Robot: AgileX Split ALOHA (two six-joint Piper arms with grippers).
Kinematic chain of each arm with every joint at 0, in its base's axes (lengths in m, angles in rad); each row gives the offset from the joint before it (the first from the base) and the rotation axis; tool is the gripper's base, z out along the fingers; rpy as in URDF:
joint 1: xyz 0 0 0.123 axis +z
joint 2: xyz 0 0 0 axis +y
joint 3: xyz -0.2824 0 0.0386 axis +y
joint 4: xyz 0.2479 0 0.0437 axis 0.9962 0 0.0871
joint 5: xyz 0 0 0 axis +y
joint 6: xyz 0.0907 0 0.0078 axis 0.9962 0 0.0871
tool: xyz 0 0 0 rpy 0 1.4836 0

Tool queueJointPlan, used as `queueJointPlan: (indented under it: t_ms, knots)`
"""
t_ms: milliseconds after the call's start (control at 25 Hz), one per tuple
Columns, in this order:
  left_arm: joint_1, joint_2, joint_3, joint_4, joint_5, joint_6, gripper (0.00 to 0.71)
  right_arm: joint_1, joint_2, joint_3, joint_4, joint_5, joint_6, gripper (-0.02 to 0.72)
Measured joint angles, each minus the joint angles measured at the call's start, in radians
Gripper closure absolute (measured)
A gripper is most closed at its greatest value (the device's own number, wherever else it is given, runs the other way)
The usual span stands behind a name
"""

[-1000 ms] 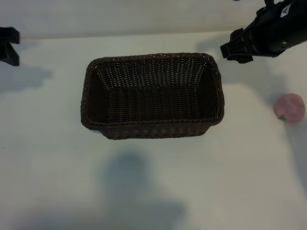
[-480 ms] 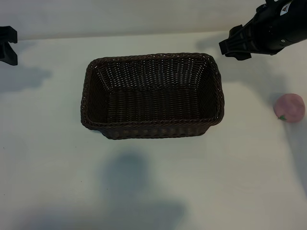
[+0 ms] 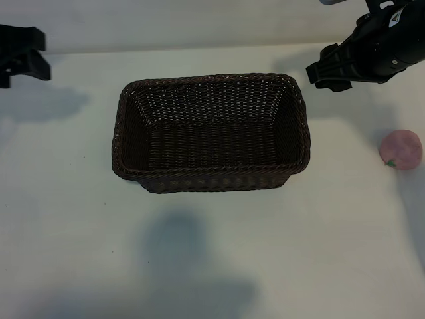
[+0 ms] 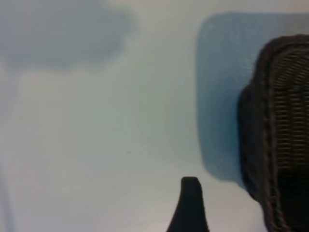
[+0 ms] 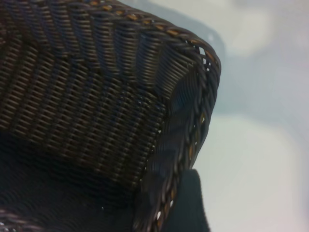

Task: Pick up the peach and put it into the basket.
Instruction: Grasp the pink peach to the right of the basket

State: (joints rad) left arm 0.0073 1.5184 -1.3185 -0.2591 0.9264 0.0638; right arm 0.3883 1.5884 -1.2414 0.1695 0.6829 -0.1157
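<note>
The peach [image 3: 400, 149], small, round and pale pink, lies on the table at the far right, well clear of the basket. The dark-brown wicker basket [image 3: 211, 78] stands in the middle with nothing in it. My right gripper [image 3: 323, 66] hangs open and holds nothing, just beyond the basket's back right corner and behind the peach. My left gripper [image 3: 40, 54] is open at the far back left, away from both. In the right wrist view one dark finger [image 5: 188, 203] shows beside the basket's corner [image 5: 186, 72]. In the left wrist view a finger [image 4: 189, 208] shows over bare table near the basket's end [image 4: 263, 145].
The white table [image 3: 212, 252] runs wide in front of the basket and between the basket and the peach. A soft shadow lies on the near part of the table. The peach sits close to the exterior view's right edge.
My left gripper has moved right, farther into view at the back left. My right gripper has shifted only slightly. The peach and the basket have stayed where they were.
</note>
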Motion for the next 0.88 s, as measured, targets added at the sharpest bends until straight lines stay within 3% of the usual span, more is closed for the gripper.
queueJointPlan:
  t_ms: [280, 520, 880]
  knots:
    - [-0.071, 0.061, 0.000, -0.018, -0.012, 0.003, 0.139, 0.000, 0.000, 0.000, -0.007, 0.018, 0.000, 0.117]
    - [-0.077, 0.070, 0.000, -0.042, -0.028, 0.006, 0.139, 0.000, 0.000, 0.000, -0.008, 0.023, 0.007, 0.117]
    - [-0.090, 0.111, 0.000, -0.204, -0.065, 0.083, 0.139, 0.000, 0.000, 0.000, -0.010, 0.024, 0.020, 0.117]
